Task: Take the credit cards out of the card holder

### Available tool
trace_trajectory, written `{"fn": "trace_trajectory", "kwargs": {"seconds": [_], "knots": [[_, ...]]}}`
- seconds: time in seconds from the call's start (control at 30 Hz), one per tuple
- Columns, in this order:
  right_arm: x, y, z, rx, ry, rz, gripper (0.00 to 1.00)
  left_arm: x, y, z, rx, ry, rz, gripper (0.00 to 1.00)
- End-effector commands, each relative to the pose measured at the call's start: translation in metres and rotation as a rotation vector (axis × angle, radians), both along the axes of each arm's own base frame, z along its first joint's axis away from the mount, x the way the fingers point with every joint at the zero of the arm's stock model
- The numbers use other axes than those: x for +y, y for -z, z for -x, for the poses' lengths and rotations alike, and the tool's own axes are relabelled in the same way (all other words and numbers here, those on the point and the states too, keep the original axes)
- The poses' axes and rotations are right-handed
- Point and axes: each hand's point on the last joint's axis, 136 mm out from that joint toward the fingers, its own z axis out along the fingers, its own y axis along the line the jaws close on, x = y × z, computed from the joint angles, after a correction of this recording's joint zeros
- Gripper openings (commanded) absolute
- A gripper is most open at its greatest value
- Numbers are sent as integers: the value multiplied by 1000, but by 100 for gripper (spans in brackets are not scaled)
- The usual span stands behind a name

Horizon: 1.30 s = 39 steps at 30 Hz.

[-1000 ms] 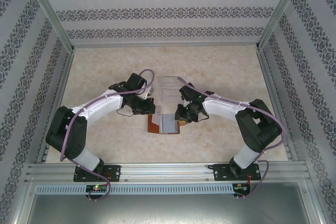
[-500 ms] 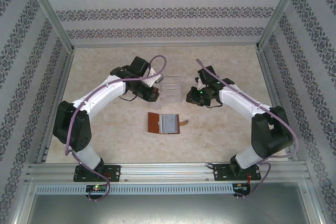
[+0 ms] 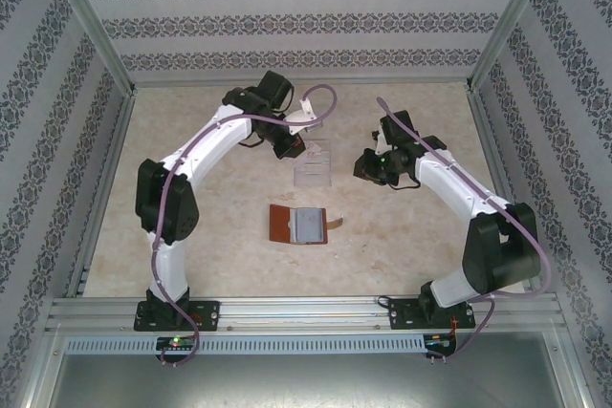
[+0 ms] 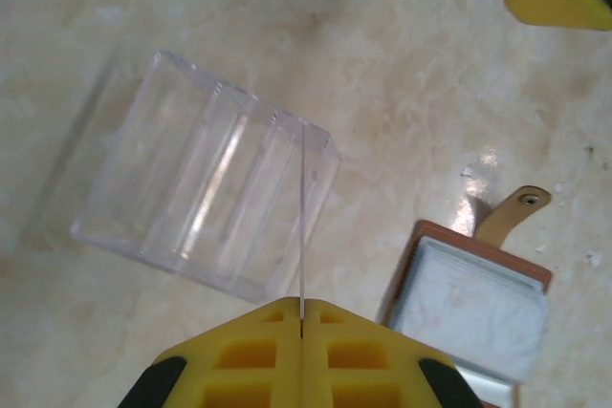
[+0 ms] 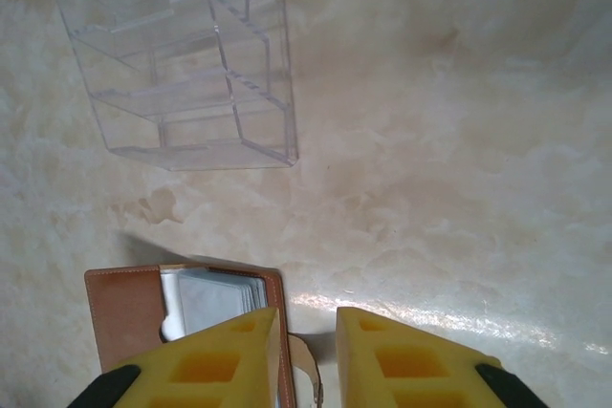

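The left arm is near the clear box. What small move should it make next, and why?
Probably lower the left gripper a little toward the clear box. Its jaws are shut on a thin credit card, seen edge-on, which points at the box's compartments, so it looks ready to be set inside.

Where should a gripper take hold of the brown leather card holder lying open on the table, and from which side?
The brown leather card holder lies flat and open. Probably best: its bare flap, on the left in the top view, pinched over the outer edge from above. Grey pockets cover the middle, and the thin strap tab looks floppy.
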Motion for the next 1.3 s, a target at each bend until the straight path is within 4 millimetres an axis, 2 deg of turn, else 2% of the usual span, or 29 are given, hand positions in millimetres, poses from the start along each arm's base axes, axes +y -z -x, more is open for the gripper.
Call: {"fn": "trace_trajectory", "kwargs": {"seconds": [0.0, 0.23, 0.37, 0.73, 0.87, 1.27], "knots": [[-6, -14, 1, -30, -5, 0, 25, -8, -2, 9, -10, 146, -22, 0], [-14, -17, 3, -37, 20, 2, 25, -16, 23, -3, -5, 217, -113, 0], [-18, -13, 5, -22, 29, 2, 25, -23, 35, -1, -6, 283, -139, 0], [-21, -9, 9, -12, 43, -2, 25, -20, 72, -9, -31, 343, -259, 0], [-21, -10, 9, -16, 48, -5, 25, -19, 82, -5, -8, 356, -281, 0], [-19, -13, 9, -18, 54, -19, 24, -20, 90, 19, 100, 412, -272, 0]]}}
